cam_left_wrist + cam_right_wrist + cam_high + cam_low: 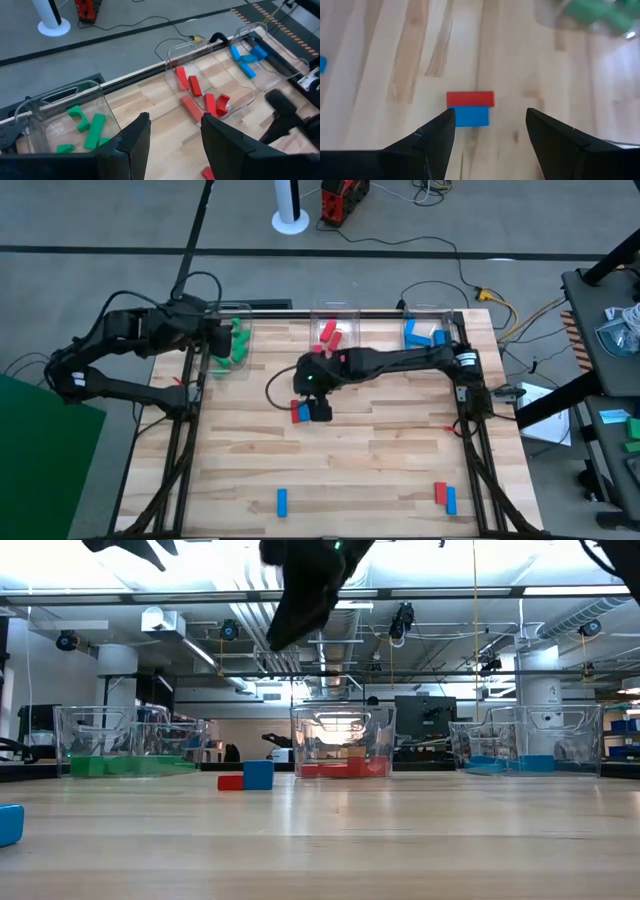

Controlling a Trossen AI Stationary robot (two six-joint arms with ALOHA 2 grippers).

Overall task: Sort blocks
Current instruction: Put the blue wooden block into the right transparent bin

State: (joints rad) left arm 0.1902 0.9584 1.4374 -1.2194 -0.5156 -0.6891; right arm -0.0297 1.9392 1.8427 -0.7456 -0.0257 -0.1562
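Observation:
A red block (470,98) and a blue block (471,115) lie side by side, touching, on the table's middle (297,413). My right gripper (490,125) hangs open above them, touching nothing; the low view shows it (300,590) well above the table. My left gripper (172,135) stands open at the far left, over the clear bin of green blocks (236,342). More blocks lie loose near the front edge: a blue one (282,502), and a red one (439,493) beside a blue one (451,500).
Three clear bins stand along the far edge: green blocks at the left (75,125), red blocks in the middle (333,332), blue blocks at the right (428,332). Bare wood lies between the bins and the front blocks.

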